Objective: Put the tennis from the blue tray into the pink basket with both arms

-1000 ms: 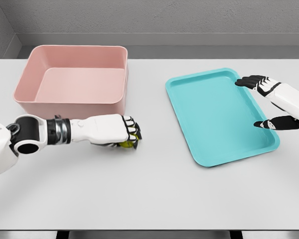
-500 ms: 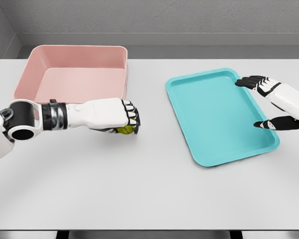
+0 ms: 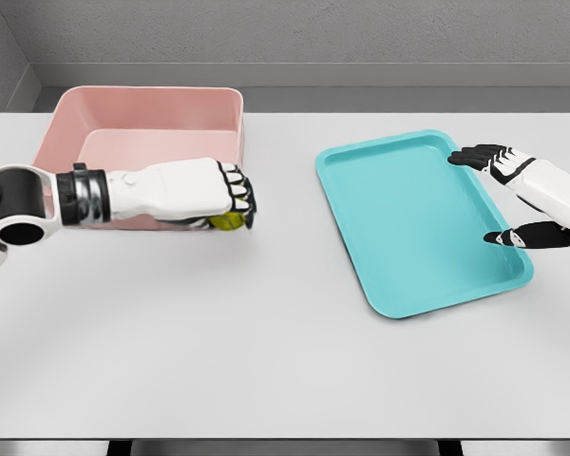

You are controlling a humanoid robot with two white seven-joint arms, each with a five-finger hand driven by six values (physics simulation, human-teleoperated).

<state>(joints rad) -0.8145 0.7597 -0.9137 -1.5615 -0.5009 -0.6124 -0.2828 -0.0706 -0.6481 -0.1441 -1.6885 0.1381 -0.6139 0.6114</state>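
Here, the left robot hand (image 3: pixel 230 201) grips a yellow-green tennis ball (image 3: pixel 227 221) in curled fingers — held at the front wall of the pink basket (image 3: pixel 142 119), near its right corner, above the white desk (image 3: pixel 285 361). Well apart to the right, the right robot hand (image 3: pixel 513 199) hangs released, fingers spread, over the right edge of the blue tray (image 3: pixel 413 228).

You will find nothing to read here: no text, label, brand, number or sign shows on anything in the head view, from the upper left of the frame to the lower right.
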